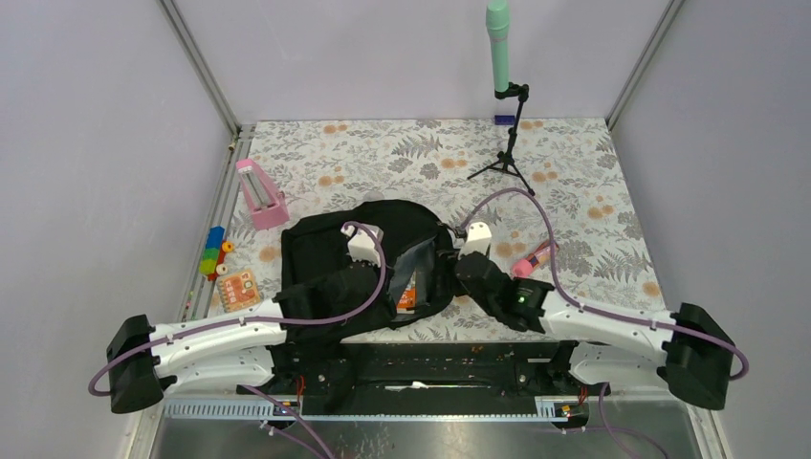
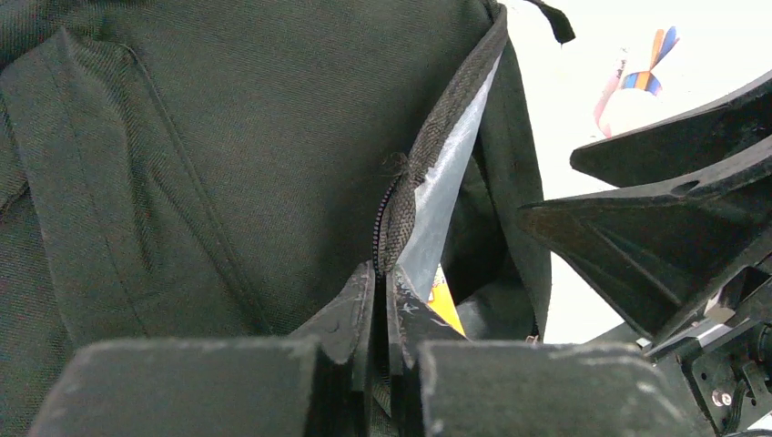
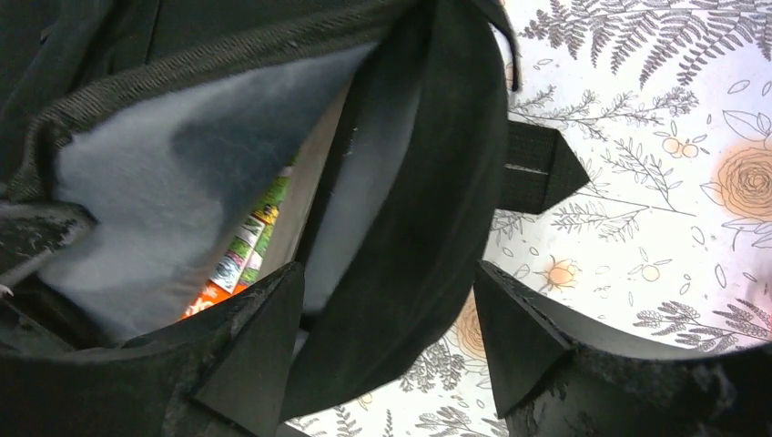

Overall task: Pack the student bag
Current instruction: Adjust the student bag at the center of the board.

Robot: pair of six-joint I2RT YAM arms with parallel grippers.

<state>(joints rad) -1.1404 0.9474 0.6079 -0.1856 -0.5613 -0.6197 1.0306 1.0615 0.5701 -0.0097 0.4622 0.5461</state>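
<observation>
My left claw (image 1: 366, 251) sits near the centre of the overhead view, on the student bag (image 1: 320, 268), which lies flat mid-frame. My right claw (image 1: 467, 247) is just to the right of it, at the bag's mouth. A book (image 1: 407, 292) shows orange inside the opening, so I judge the packing has begun. At the left a pink stand (image 1: 260, 196), coloured blocks (image 1: 212, 253) and an orange card (image 1: 237, 288) lie outside the bag, and a pink pen (image 1: 534, 258) lies at the right. If those are meant to go in, most of the job is left, and the zip is undone.

In the left wrist view, my left claw (image 2: 382, 282) at bottom centre is pinched fully together on the bag's zip edge, which runs up toward the upper right. The bag's cloth fills the left of the frame.

In the right wrist view, my right claw (image 3: 387, 319) stands wide at the bottom, its jaws either side of the bag's side wall without clamping it. The bag fills the upper left with the book inside, and the table (image 3: 637, 182) shows at right.
</observation>
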